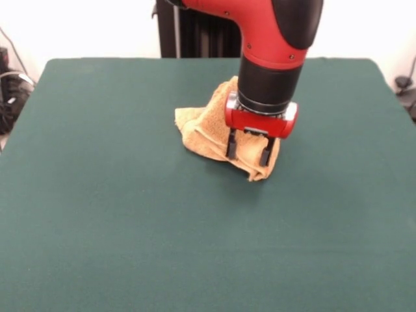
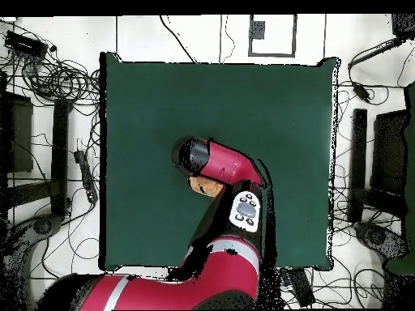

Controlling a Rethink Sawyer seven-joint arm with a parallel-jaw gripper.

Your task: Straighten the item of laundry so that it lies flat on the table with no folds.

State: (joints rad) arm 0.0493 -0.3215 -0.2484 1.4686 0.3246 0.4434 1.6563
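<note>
The orange-tan towel (image 1: 205,130) lies crumpled and folded over itself on the dark green table (image 1: 117,214), a little beyond the table's middle. My gripper (image 1: 247,147) hangs straight down just in front of the towel's right part, its two black fingers spread apart with nothing between them, their tips near the cloth. In the overhead view the arm covers most of the towel; only a small tan patch (image 2: 207,187) shows beside the wrist. The gripper itself is hidden there.
The green table (image 2: 267,105) spreads wide on all sides of the towel. Cables and equipment (image 2: 57,81) lie on the floor around the table. The black pedestal (image 1: 195,29) stands behind the far edge.
</note>
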